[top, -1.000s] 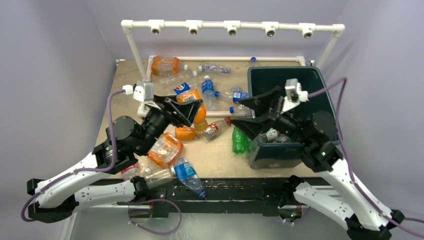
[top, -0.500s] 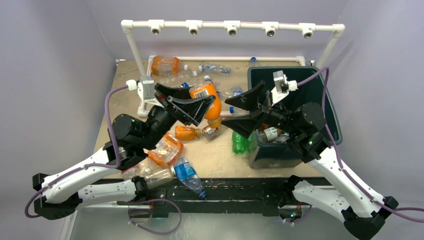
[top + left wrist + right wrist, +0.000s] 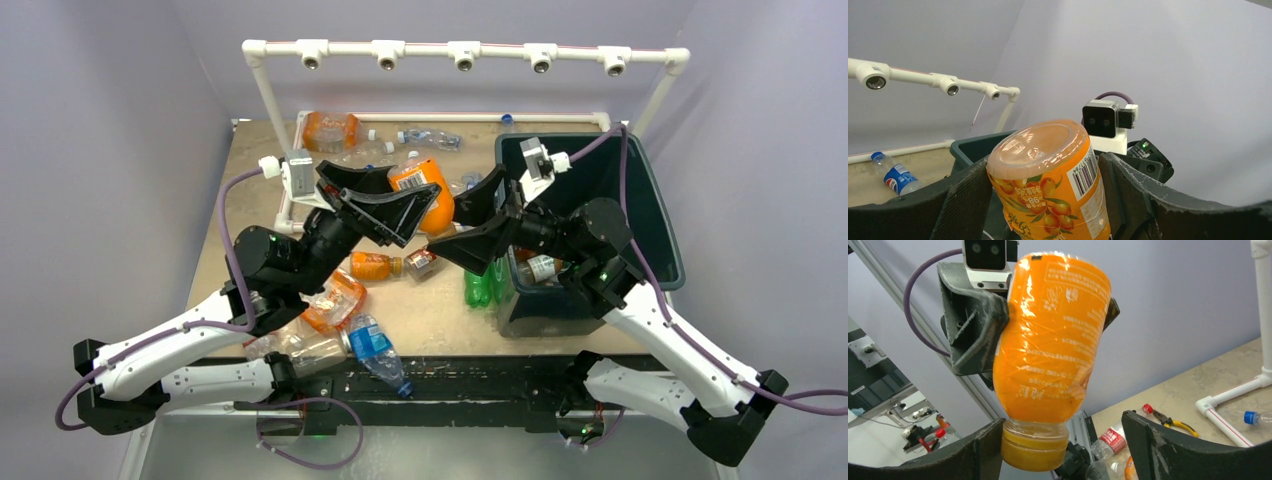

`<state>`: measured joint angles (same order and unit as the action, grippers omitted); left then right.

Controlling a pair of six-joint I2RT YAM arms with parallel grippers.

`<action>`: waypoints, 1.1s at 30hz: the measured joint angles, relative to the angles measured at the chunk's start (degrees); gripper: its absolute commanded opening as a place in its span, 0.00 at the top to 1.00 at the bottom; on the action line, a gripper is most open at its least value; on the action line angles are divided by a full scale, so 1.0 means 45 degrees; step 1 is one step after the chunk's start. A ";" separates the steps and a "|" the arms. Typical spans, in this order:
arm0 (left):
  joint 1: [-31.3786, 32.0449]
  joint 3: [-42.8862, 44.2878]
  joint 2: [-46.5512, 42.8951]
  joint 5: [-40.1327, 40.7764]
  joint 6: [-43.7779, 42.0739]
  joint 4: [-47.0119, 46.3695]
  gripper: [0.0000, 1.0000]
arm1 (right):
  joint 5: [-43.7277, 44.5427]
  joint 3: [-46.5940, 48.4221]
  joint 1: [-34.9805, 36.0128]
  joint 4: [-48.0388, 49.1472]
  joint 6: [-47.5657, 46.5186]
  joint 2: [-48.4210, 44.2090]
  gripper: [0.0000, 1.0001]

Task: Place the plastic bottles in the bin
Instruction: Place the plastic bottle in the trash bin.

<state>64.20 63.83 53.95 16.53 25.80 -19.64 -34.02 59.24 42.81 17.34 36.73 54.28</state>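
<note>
1. The left arm is reaching up from the near-left corner of the tabletop and leaning in over the middle; its elbow is bending near the left edge; the left gripper [image 3: 402, 205] is hanging well above the surface.
2. Its fingers are clamping the orange bottle [image 3: 428, 190] around the body; in the right wrist view that bottle is hanging cap-down, and its base is facing the left wrist cam.
3. The right arm is rising from the near-right corner and crossing over the bin's near-left corner; the right gripper [image 3: 446, 227] is pointing left at the held bottle, jaws spread wide and gripping nothing; the bottle's cap is showing just beside one finger [image 3: 983, 452], but I can't tell if they're touching.
4. The bin [image 3: 655, 215] is sitting along the right edge, running back toward the far-right corner; a couple of bottles [image 3: 541, 268] are lying inside at its near end.
5. Room-wise, the two grippers are sitting nose to nose over the middle; the bin's left rim is right behind the right gripper; the white pipe frame [image 3: 460, 48] is standing over the far edge.
6. The green bottles [image 3: 480, 285] are lying against the bin's left wall; a small orange bottle [image 3: 370, 265] is lying under the left gripper; a blue-label bottle [image 3: 375, 345] is poking over the near edge.
</note>
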 measured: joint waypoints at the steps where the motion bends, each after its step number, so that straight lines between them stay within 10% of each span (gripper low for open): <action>1: 0.0000 -0.0005 0.0000 0.0000 0.0000 -0.0092 1.00 | 0.0019 0.0000 0.0073 -0.0024 0.0039 0.0034 0.21; 11: -0.0010 -0.0384 0.0155 -0.0019 -0.0015 -0.0549 1.00 | 0.0092 0.0063 0.0393 0.0058 0.0369 0.0151 0.46; 15: -0.0010 -0.0418 0.0141 -0.0049 -0.0063 -0.0840 1.00 | 0.0379 0.0063 0.0384 0.0063 0.0495 0.0068 0.81; 17: -0.0010 -0.0418 0.0131 -0.0063 -0.0068 -0.0899 0.71 | 0.0389 0.0063 0.0379 0.0112 0.0505 0.0063 1.00; 22: 0.0019 -0.0423 0.0015 0.0223 0.0087 -0.0491 0.10 | 0.0588 0.0063 0.0398 -0.0282 0.0175 -0.0092 1.00; 33: 0.0010 -0.0301 -0.2118 0.3419 -0.1073 0.3599 0.01 | 0.4639 0.2225 0.0413 -0.4566 -0.3376 -0.2118 1.00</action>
<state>64.25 62.48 44.42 31.92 20.97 -3.44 -13.15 69.25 44.66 -3.20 21.54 44.75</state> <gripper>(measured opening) 0.989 0.458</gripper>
